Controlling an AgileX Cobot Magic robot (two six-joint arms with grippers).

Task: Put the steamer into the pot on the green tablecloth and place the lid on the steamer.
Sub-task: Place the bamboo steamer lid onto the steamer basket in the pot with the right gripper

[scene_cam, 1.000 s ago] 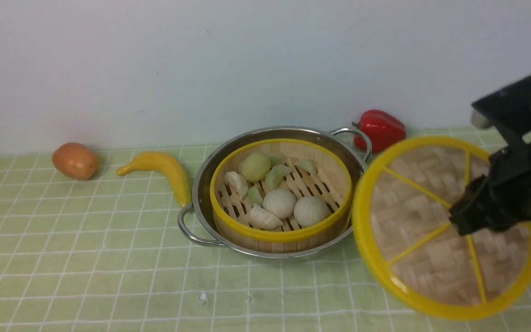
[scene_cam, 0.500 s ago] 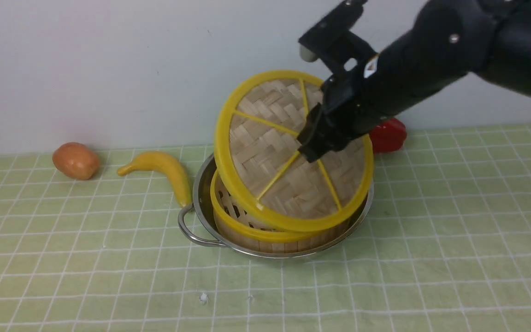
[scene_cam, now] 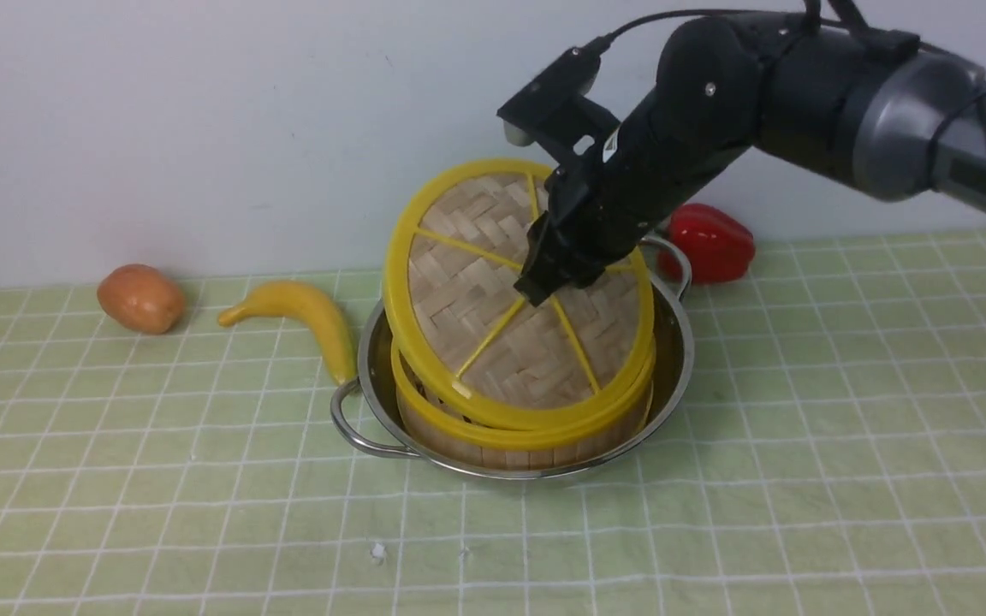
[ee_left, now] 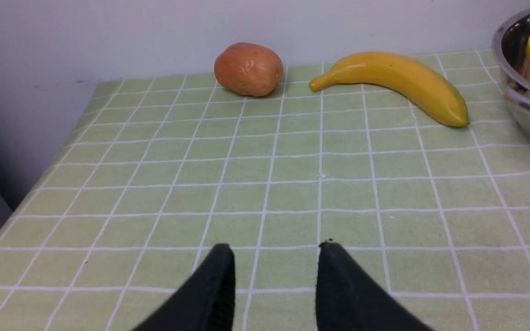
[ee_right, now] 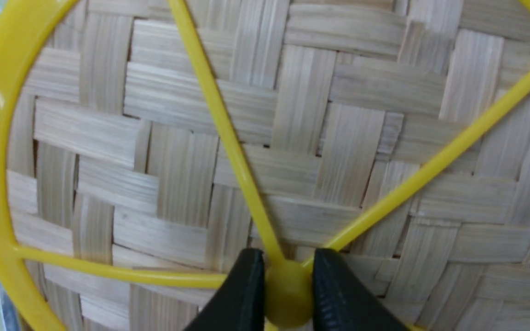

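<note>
The steel pot (scene_cam: 677, 338) stands on the green tablecloth (scene_cam: 202, 479) with the steamer (scene_cam: 527, 441) inside it; its contents are hidden. The woven lid (scene_cam: 467, 291) with yellow rim and spokes is tilted over the steamer, its near edge down on the steamer's rim and its far edge raised. My right gripper (scene_cam: 544, 287) is shut on the lid's yellow hub (ee_right: 288, 294). My left gripper (ee_left: 276, 250) is out of the front view; its wrist view shows it open and empty above the cloth, with the pot (ee_left: 522, 110) at the frame's edge.
A yellow banana (scene_cam: 305, 316) lies just left of the pot, and a brown potato (scene_cam: 140, 298) sits further left. A red pepper (scene_cam: 711, 242) stands behind the pot on the right. A white wall backs the table.
My right arm has swung left with the lid, from the right of the pot to above the steamer, and lowered it until its near edge meets the steamer's rim.
</note>
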